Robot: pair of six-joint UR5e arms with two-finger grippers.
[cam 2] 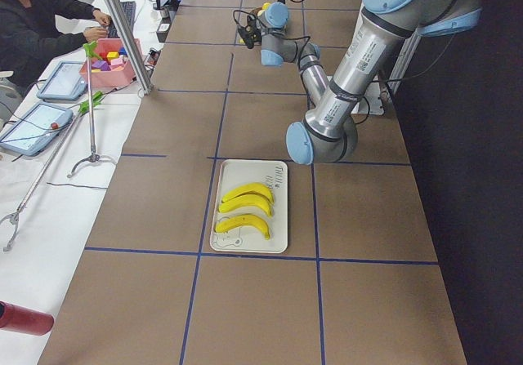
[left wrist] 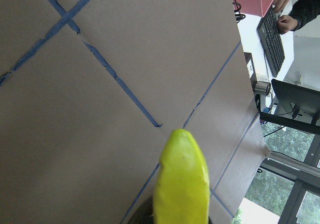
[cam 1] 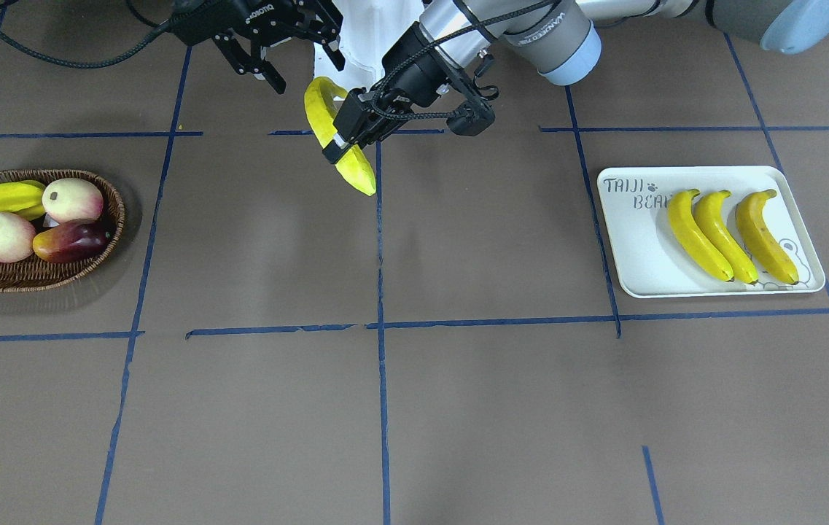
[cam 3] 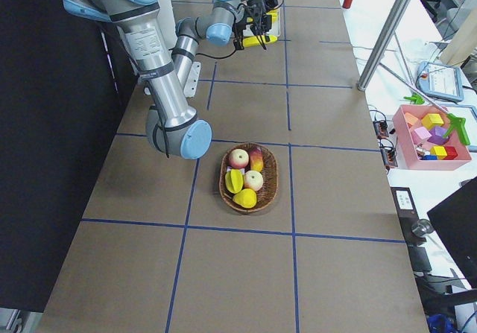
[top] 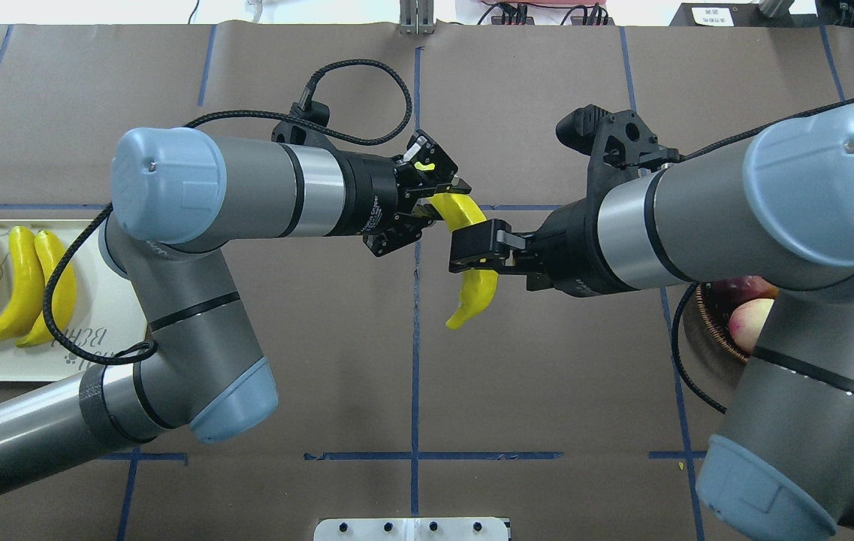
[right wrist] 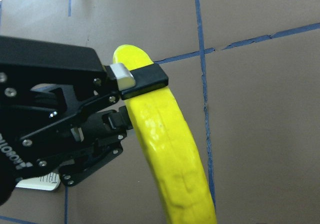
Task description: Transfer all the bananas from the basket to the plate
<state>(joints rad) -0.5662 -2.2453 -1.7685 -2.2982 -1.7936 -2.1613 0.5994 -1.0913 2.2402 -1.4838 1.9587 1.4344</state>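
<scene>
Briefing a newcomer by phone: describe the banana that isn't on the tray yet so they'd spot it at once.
Look over the middle of the brown table, towards the robot's side. There the left gripper has its jaws shut on a yellow banana. Unlike the three bananas lying on the white tray, it hangs in the air.

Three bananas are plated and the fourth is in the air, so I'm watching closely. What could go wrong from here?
1. The left gripper clamps the banana off-centre, near its lower tip; the long upper part could swing or slip in transit.
2. The right gripper looks open but very close; they might bump while parting.
3. On the plate, three bananas leave only a bare strip by the lettering; the fourth could land on one.
</scene>
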